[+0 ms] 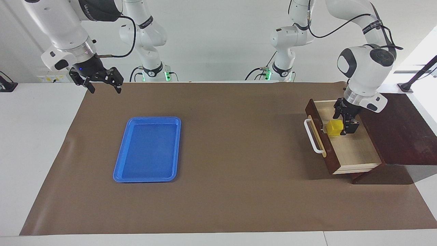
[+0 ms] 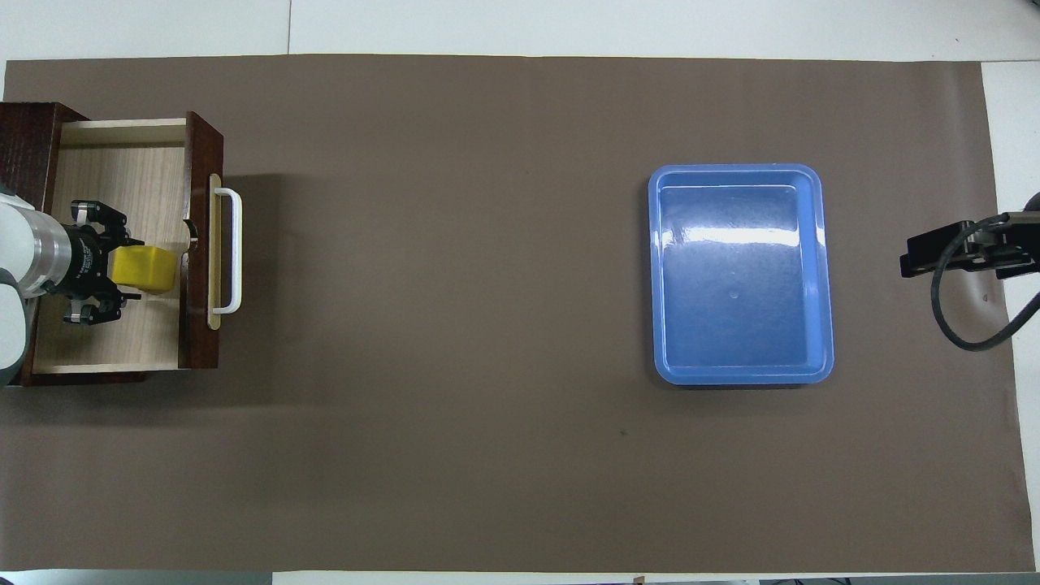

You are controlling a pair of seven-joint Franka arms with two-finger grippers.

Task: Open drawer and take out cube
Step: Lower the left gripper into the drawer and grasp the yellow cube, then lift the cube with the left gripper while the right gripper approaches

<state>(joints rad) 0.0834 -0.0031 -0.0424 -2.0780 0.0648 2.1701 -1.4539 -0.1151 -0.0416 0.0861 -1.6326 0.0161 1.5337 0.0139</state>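
The drawer (image 1: 315, 116) (image 2: 203, 146) of the dark wooden box stands pulled out toward the table's middle, its white bar handle (image 1: 312, 136) facing the blue tray. The yellow cube (image 1: 333, 128) (image 2: 150, 268) rests on the pale drawer floor just inside the drawer front. My left gripper (image 1: 343, 127) (image 2: 130, 270) reaches down into the drawer, with one finger beside each of two opposite sides of the cube. My right gripper (image 1: 106, 89) (image 2: 906, 264) waits open in the air over the mat's edge at the right arm's end, holding nothing.
The dark wooden box (image 1: 399, 130) (image 2: 24, 138) sits at the left arm's end of the table. A flat blue tray (image 1: 119, 160) (image 2: 658, 276) lies on the brown mat toward the right arm's end. Bare mat stretches between tray and drawer.
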